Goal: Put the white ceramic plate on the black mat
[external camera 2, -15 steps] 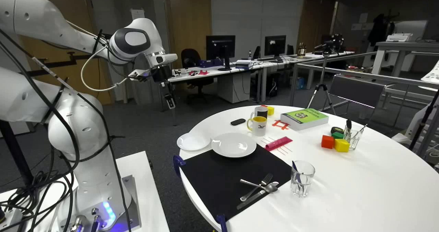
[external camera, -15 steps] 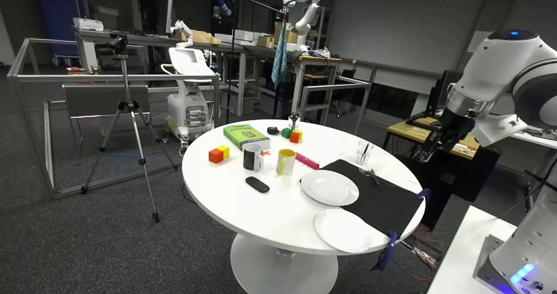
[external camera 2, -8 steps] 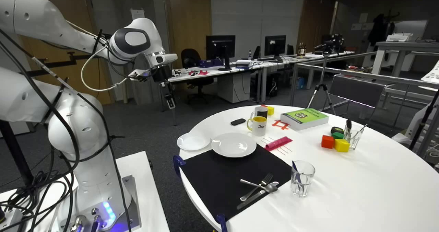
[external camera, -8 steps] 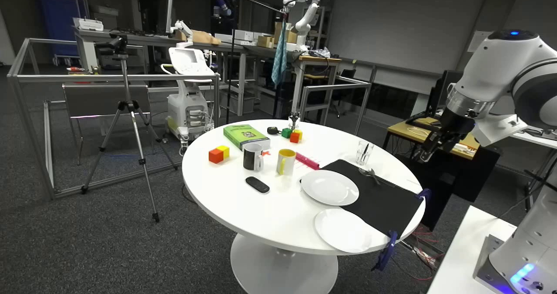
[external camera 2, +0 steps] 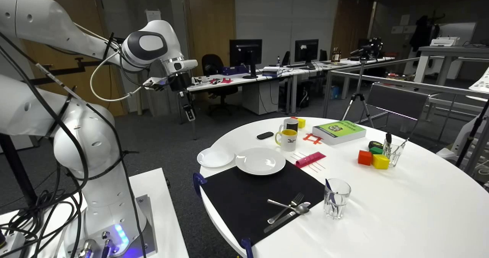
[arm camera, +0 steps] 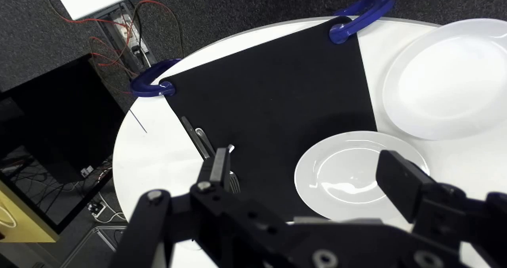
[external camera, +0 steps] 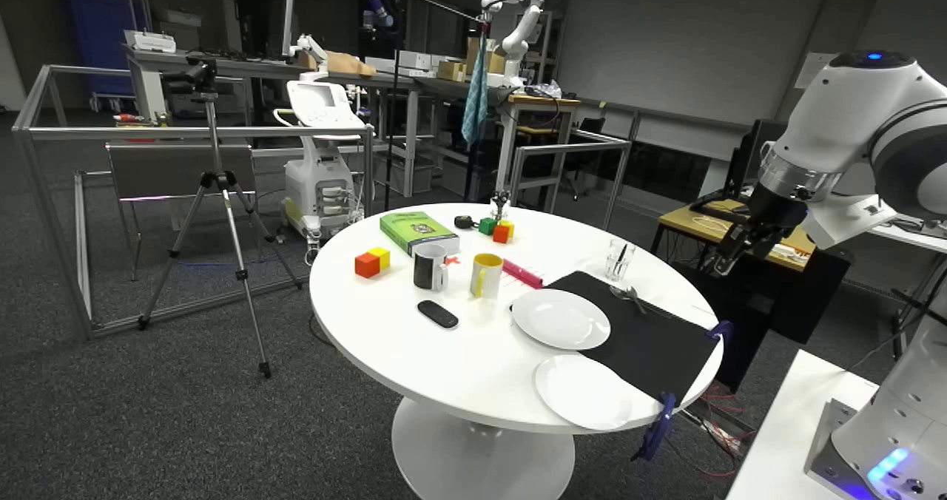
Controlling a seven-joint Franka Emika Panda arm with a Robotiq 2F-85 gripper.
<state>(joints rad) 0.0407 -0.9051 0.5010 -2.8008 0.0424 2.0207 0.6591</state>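
The white ceramic plate (external camera: 561, 319), glossy with a shallow rim, lies partly on the black mat and partly on the table; it also shows in an exterior view (external camera 2: 260, 161) and the wrist view (arm camera: 348, 169). The black mat (external camera: 658, 345) lies flat at the table edge, also seen in an exterior view (external camera 2: 244, 197) and the wrist view (arm camera: 273, 89). My gripper (arm camera: 304, 157) is open and empty, with its fingers wide apart. In both exterior views the gripper (external camera: 721, 262) (external camera 2: 188, 112) hangs high, away from the plate.
Another white plate (external camera 2: 215, 157) lies beside the mat at the table edge. Blue clamps (arm camera: 362, 18) (arm camera: 152, 81) grip two mat corners. Cutlery (external camera 2: 288, 210) lies on the mat; a glass (external camera 2: 337, 199) stands beside it. Mugs (external camera: 486, 274) (external camera: 429, 267) stand farther in.
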